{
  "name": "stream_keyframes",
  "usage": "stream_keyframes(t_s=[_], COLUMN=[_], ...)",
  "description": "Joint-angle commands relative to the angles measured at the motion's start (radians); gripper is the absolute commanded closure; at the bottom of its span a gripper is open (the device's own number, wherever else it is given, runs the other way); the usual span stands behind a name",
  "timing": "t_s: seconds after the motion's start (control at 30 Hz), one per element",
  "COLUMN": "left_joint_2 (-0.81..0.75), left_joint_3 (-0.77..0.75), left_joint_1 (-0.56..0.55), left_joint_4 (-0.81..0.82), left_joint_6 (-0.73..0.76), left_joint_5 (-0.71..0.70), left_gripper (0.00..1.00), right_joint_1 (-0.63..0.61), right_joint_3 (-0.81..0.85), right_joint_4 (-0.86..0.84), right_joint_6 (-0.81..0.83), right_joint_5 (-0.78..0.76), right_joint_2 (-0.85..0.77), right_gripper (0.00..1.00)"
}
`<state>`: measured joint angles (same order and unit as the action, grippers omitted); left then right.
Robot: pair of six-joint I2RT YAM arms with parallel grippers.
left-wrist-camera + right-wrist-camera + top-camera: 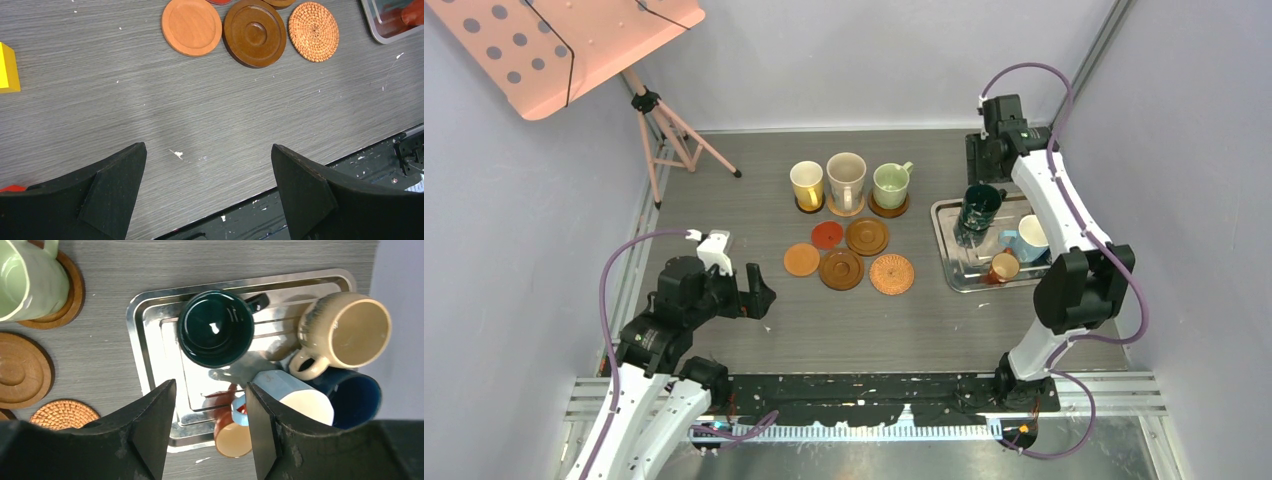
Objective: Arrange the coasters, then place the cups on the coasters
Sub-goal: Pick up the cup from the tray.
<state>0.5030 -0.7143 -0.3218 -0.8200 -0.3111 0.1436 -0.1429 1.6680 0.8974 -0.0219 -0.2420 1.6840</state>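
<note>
My right gripper (210, 390) hung unclenched, empty, above tray (145, 365), dark green cup (216, 327) just ahead. Left gripper (207, 150) spread wide, idle. Risk: cups crowded close; descending jaws could clip white-blue cup (295, 395), tip it.

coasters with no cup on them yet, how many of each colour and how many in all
red coaster: 1
orange-tan coaster: 1
dark brown wood coasters: 2
woven wicker coaster: 1
total: 5
</note>
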Motion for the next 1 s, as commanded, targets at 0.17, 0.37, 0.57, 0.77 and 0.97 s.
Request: stream_keyframes(t_s=[0.17, 0.37, 0.57, 0.77, 0.97], left_joint_2=[0.003, 0.011, 0.019, 0.028, 0.022], left_joint_3=[0.000, -0.001, -0.001, -0.001, -0.001], left_joint_1=[-0.005, -0.005, -0.005, -0.005, -0.005], left_joint_4=[0.033, 0.033, 0.033, 0.033, 0.032], left_joint_6=[-0.005, -0.005, -0.005, -0.005, -0.005], left_joint_5=[0.003, 0.005, 0.005, 0.008, -0.002], left_gripper=[0.00, 0.01, 0.00, 0.00, 0.00], right_joint_1=[0.005, 0.005, 0.004, 0.005, 0.004], right_joint_3=[-0.033, -0.015, -0.026, -0.064, -0.107], right_joint_4=[-0.115, -0.146, -0.165, -0.191, -0.204], right_joint_6=[-0.022, -0.009, 0.006, 0.003, -0.008], right_joint_5=[0.112, 0.136, 0.099, 0.103, 0.089], right_joint_2=[0.101, 0.191, 0.229, 0.239, 0.229], right_gripper=[0.40, 0.40, 0.41, 0.48, 0.55])
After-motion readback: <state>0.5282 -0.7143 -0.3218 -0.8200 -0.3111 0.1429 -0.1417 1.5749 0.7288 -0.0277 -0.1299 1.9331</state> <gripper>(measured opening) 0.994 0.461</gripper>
